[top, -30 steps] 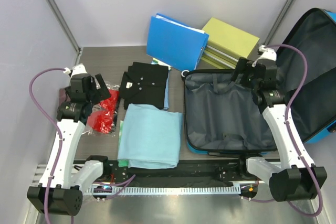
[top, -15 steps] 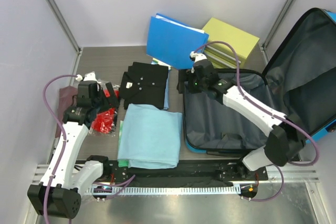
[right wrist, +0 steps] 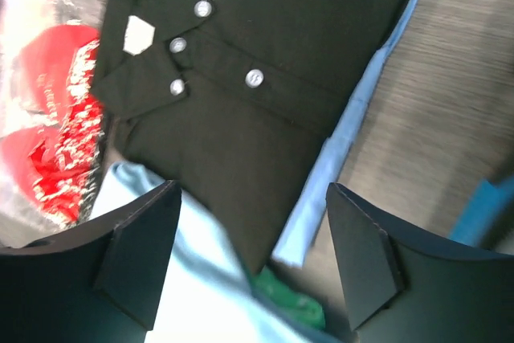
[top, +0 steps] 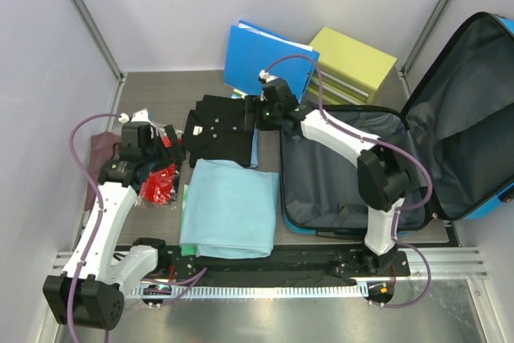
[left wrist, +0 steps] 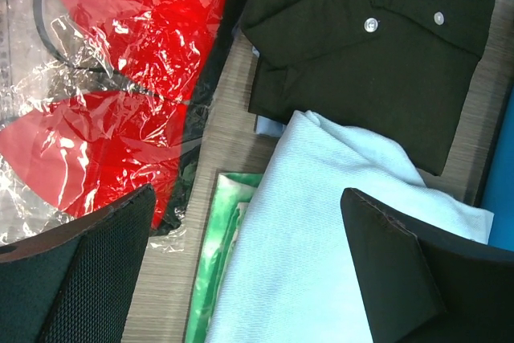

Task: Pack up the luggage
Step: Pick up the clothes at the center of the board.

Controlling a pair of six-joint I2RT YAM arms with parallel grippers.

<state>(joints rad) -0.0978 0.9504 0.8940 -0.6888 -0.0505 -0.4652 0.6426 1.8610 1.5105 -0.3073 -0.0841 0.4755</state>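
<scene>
The luggage point(top: 345, 170) lies open at the right, grey lining up, its blue lid point(top: 474, 110) leaning back. A folded black shirt point(top: 221, 128) lies left of it, with a light blue cloth point(top: 230, 206) in front and a red item in clear wrap point(top: 161, 181) further left. My right gripper point(top: 250, 112) hangs open over the black shirt's point(right wrist: 257, 62) right edge, nothing between its fingers point(right wrist: 136, 263). My left gripper point(top: 167, 147) is open above the gap between the red packet point(left wrist: 120, 78) and the light blue cloth point(left wrist: 321, 238).
A blue folder point(top: 269, 62) and a yellow-green drawer box point(top: 353, 62) stand at the back. A green sheet point(left wrist: 217, 263) and a paler blue garment point(right wrist: 329, 174) peek out from under the clothes. A maroon item point(top: 100, 150) lies at the far left.
My right arm has swung left from over the luggage to above the black shirt, its jaws narrowing slightly. My left gripper has shifted a little toward the clothes.
</scene>
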